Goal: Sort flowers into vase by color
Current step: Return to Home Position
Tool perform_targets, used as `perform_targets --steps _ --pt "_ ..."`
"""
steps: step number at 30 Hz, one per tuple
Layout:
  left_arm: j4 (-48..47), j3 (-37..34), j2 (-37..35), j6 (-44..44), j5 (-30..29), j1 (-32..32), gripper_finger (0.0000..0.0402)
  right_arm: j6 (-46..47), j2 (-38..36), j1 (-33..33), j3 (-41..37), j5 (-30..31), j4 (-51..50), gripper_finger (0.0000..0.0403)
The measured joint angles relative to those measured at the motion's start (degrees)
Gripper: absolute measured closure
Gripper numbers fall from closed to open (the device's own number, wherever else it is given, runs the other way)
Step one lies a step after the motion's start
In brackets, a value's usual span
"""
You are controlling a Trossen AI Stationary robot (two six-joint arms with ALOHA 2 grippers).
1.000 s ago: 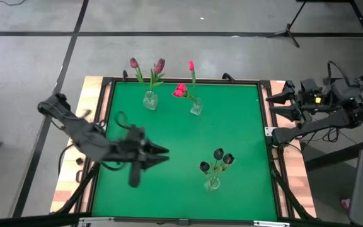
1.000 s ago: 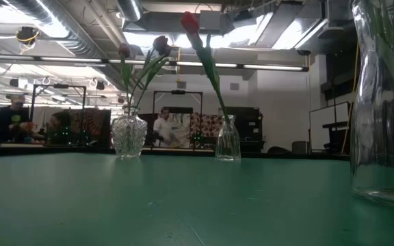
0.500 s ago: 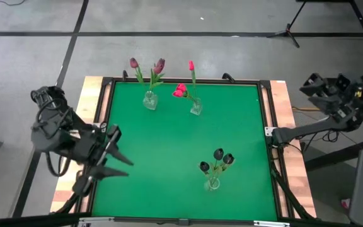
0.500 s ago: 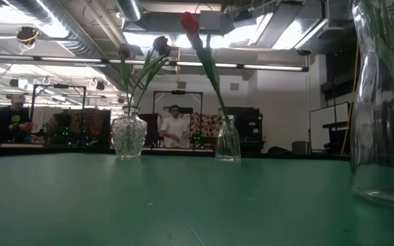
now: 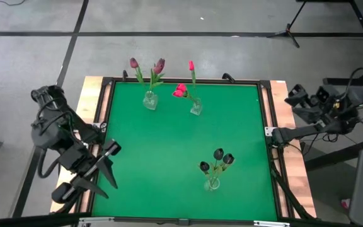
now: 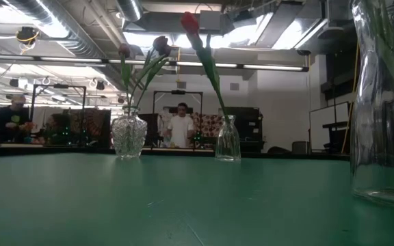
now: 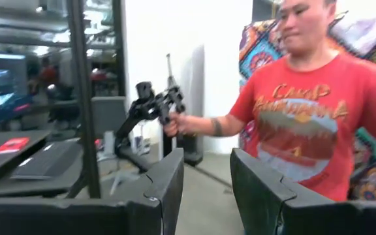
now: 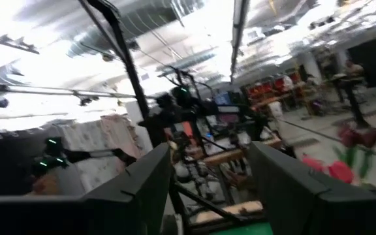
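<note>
High view: sorting looks finished, with three vases on the green table (image 5: 169, 157) and one colour in each.
Purple flowers (image 5: 158, 65): two in a faceted vase (image 5: 149, 100) by the table's far edge, as the low view looks across it.
Pink flowers (image 5: 180, 91): in a slim vase (image 5: 196, 108), also towards the far edge but nearer the table's middle.
Black flowers (image 5: 219, 154): three in a clear vase (image 5: 213, 183) by the table's near edge, right of its middle.
Left gripper (image 5: 104, 167): over the table's left edge, fingers part open, nothing between them.
Right gripper (image 5: 297, 103): off the table past its right edge, fingers apart, empty.
Person (image 7: 305, 117): seen in the left wrist view, beyond the table; how close cannot be told.
Step, as judged: parking both arms.
Risk: probably small, since every vase stands well apart from both arms. A wide swing over the table could clip the leaning stems and tip the slim vase, which looks light and top-heavy. A swing outward could reach the person.
</note>
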Motion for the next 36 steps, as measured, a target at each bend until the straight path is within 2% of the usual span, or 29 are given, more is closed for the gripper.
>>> perform_targets --steps 9,13,23,29,36 --pt "27.6 -25.9 -9.9 -3.4 2.4 0.0 0.0279 2.0 -6.0 0.0 -9.1 -1.4 8.2 0.0194" --pt "40.4 -36.4 -14.7 -4.8 6.7 -0.2 0.0279 2.0 -7.2 0.0 -10.5 0.0 8.9 0.0194" --pt "67.2 -60.0 -25.7 -8.7 6.4 -0.1 0.0279 2.5 -7.6 0.0 -11.3 1.5 9.9 0.0194" --pt "72.0 -67.4 -36.3 -11.7 6.0 -0.1 0.0279 2.8 -10.1 0.0 -11.3 2.0 10.6 0.0194" --pt "58.3 -67.5 -55.6 -10.2 6.0 -0.1 0.0279 2.8 -12.5 0.0 -11.3 3.1 10.6 0.0194"
